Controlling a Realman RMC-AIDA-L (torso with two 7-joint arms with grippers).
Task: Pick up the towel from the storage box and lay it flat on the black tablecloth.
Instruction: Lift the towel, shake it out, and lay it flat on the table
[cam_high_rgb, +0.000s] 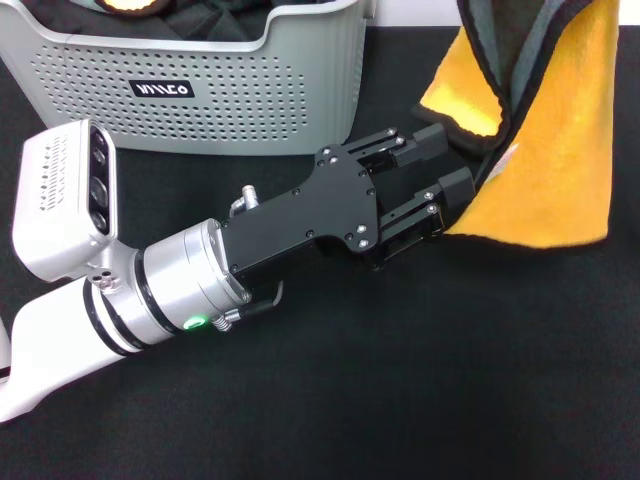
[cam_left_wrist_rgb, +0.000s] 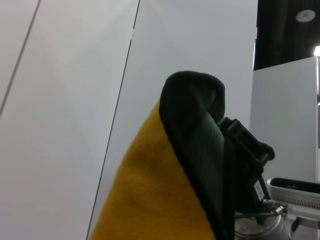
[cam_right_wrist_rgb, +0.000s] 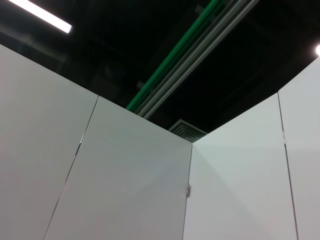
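Note:
The towel (cam_high_rgb: 560, 130) hangs in the air at the right of the head view, orange-yellow face outward, grey-green face and black edging folded at its top. Its upper part leaves the view. My left gripper (cam_high_rgb: 455, 160) is open, with its fingertips at the towel's lower left edge, above the black tablecloth (cam_high_rgb: 400, 380). The left wrist view shows the towel (cam_left_wrist_rgb: 150, 195) close up, with my right gripper (cam_left_wrist_rgb: 247, 150) behind its fold, seemingly holding it. The storage box (cam_high_rgb: 200, 80) stands at the back left.
Dark fabric lies inside the storage box, and an orange-lit object (cam_high_rgb: 130, 5) shows at its far rim. The right wrist view shows only white wall panels and the ceiling.

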